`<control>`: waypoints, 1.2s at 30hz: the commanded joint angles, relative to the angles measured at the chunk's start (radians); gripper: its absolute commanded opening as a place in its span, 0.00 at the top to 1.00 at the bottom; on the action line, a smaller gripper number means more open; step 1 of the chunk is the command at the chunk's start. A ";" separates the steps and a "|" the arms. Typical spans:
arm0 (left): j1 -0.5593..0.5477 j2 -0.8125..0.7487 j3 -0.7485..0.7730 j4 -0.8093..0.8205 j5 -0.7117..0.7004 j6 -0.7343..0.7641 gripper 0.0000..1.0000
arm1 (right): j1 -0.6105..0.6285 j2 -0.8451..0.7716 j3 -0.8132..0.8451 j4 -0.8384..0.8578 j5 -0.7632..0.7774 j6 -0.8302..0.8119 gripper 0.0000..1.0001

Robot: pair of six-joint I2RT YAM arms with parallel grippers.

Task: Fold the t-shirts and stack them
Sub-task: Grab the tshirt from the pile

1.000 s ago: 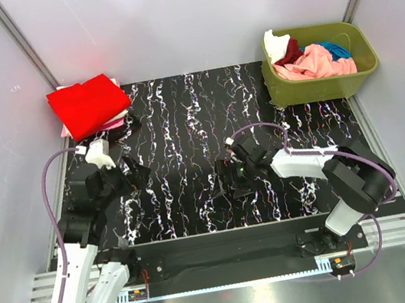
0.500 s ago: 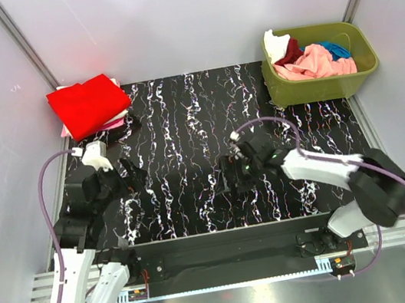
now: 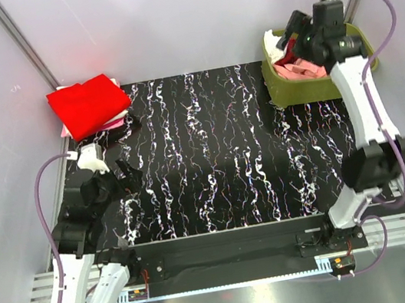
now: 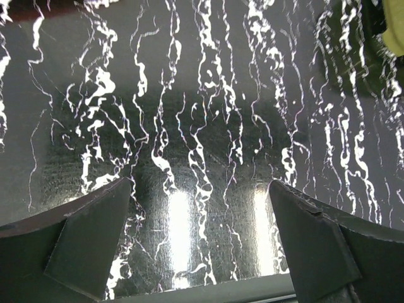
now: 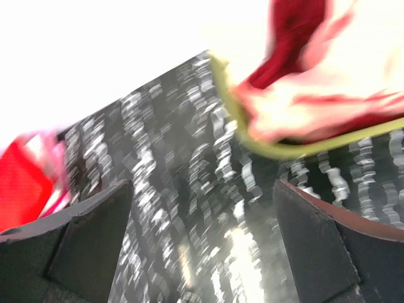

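Note:
A folded bright red t-shirt [image 3: 88, 104] lies on a pale pink one at the table's far left corner; it shows blurred in the right wrist view [image 5: 22, 183]. Crumpled t-shirts [image 3: 305, 66], salmon-pink, dark red and white, fill the olive-green tub [image 3: 316, 86] at the far right; they also show in the right wrist view [image 5: 315, 82]. My right gripper [image 3: 287, 32] is raised over the tub's left end, open and empty. My left gripper [image 3: 130, 173] is held well above the bare table at the near left, open and empty [image 4: 199, 240].
The table top [image 3: 211, 158] is black with white marbling. Grey walls close in the back and both sides. A metal rail runs along the near edge.
My right arm has swung up from low over the table's middle to above the tub at the far right. My left gripper has drawn back slightly.

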 commanded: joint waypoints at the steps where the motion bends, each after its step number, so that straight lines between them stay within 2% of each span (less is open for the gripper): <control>1: -0.004 -0.040 0.011 0.027 -0.027 -0.004 0.01 | -0.078 0.178 0.167 -0.209 0.129 -0.022 0.00; 8: -0.002 -0.043 0.010 0.032 -0.019 0.001 0.01 | -0.187 0.475 0.573 -0.335 0.178 -0.032 0.03; 11: -0.002 -0.044 0.010 0.033 -0.016 0.003 0.01 | -0.210 0.568 0.650 -0.349 0.170 -0.043 0.04; 18: 0.001 -0.055 0.008 0.032 -0.022 0.001 0.01 | -0.221 0.691 0.676 -0.297 0.124 -0.054 0.10; 21: 0.001 -0.054 0.008 0.032 -0.024 0.001 0.01 | -0.221 0.737 0.716 -0.315 0.110 -0.062 0.27; 22: 0.001 -0.055 0.008 0.032 -0.025 -0.001 0.01 | -0.221 0.738 0.718 -0.311 0.106 -0.065 0.52; 24: 0.001 -0.057 0.008 0.030 -0.028 -0.001 0.01 | -0.221 0.729 0.710 -0.297 0.090 -0.074 0.70; 25: 0.001 -0.055 0.008 0.032 -0.027 -0.002 0.01 | -0.221 0.719 0.710 -0.297 0.089 -0.075 0.88; 26: 0.001 -0.057 0.010 0.030 -0.027 -0.002 0.01 | -0.221 0.708 0.715 -0.298 0.089 -0.079 0.97; 27: 0.001 -0.057 0.010 0.030 -0.027 -0.002 0.01 | -0.221 0.697 0.718 -0.302 0.089 -0.080 1.00; 30: 0.002 -0.058 0.008 0.029 -0.027 -0.002 0.01 | -0.217 0.624 0.731 -0.314 0.083 -0.065 1.00; 33: 0.005 -0.066 0.007 0.030 -0.027 -0.002 0.01 | -0.189 0.484 0.751 -0.319 0.061 -0.052 1.00; 35: 0.007 -0.066 0.005 0.033 -0.027 -0.001 0.01 | -0.134 0.313 0.750 -0.274 -0.003 -0.045 1.00; 36: 0.008 -0.063 0.004 0.033 -0.028 -0.001 0.01 | -0.113 0.312 0.750 -0.253 -0.058 -0.040 1.00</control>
